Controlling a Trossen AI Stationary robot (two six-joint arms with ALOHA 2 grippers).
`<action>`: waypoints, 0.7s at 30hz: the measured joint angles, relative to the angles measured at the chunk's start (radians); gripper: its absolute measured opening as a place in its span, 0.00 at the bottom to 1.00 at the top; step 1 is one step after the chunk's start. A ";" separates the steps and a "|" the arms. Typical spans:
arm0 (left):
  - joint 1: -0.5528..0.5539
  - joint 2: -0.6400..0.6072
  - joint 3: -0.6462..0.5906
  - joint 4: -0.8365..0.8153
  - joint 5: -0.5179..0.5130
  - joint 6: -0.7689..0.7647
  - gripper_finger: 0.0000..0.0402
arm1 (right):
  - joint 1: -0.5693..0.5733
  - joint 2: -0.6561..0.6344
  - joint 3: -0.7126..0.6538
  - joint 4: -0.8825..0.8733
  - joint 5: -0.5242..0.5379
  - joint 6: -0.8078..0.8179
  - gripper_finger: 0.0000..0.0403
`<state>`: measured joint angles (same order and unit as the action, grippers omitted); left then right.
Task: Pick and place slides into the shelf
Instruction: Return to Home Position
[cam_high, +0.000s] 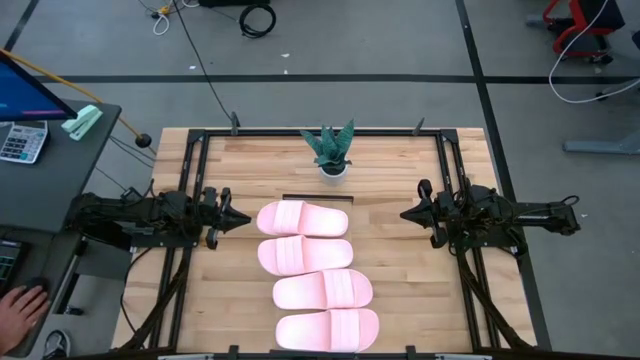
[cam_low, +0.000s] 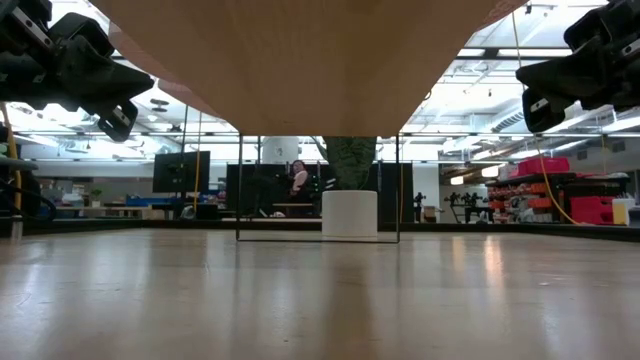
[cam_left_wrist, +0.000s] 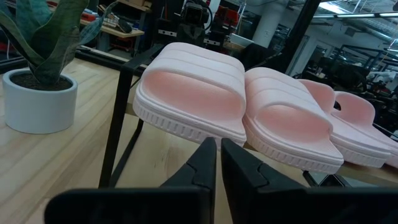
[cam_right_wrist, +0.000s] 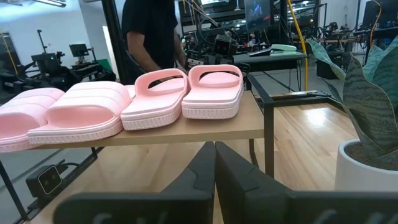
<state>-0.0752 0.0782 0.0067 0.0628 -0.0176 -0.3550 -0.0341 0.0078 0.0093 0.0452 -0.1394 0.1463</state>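
Four pale pink slides lie side by side in a row on the shelf, soles down: (cam_high: 303, 219), (cam_high: 305, 254), (cam_high: 323, 290), (cam_high: 327, 329). The shelf is a narrow pale wood board (cam_right_wrist: 186, 127) raised on black metal legs; its underside (cam_low: 320, 60) shows in the low view. My left gripper (cam_high: 245, 217) is shut and hovers to the left of the far slide (cam_left_wrist: 193, 93), apart from it. My right gripper (cam_high: 405, 213) is shut and hovers to the right of the row (cam_right_wrist: 214, 90), also apart.
A potted plant in a white pot (cam_high: 332, 168) stands on the table behind the shelf's far end. Black frame rails run along the table's left (cam_high: 185, 250) and right (cam_high: 460, 260) sides. Bare tabletop (cam_high: 410, 290) lies between shelf and right rail. A person stands beyond the table (cam_right_wrist: 149, 31).
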 joint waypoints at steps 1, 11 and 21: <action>0.000 0.000 0.000 0.000 0.000 0.000 0.07 | 0.000 0.000 0.000 0.000 0.000 0.000 0.04; 0.000 0.000 0.000 0.000 0.000 0.000 0.10 | 0.000 0.000 0.000 0.000 0.000 0.000 0.04; 0.000 0.000 0.000 0.000 0.000 0.001 0.07 | 0.000 0.000 0.000 0.000 0.000 0.000 0.04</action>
<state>-0.0750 0.0784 0.0067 0.0631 -0.0177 -0.3542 -0.0345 0.0078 0.0093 0.0449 -0.1390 0.1467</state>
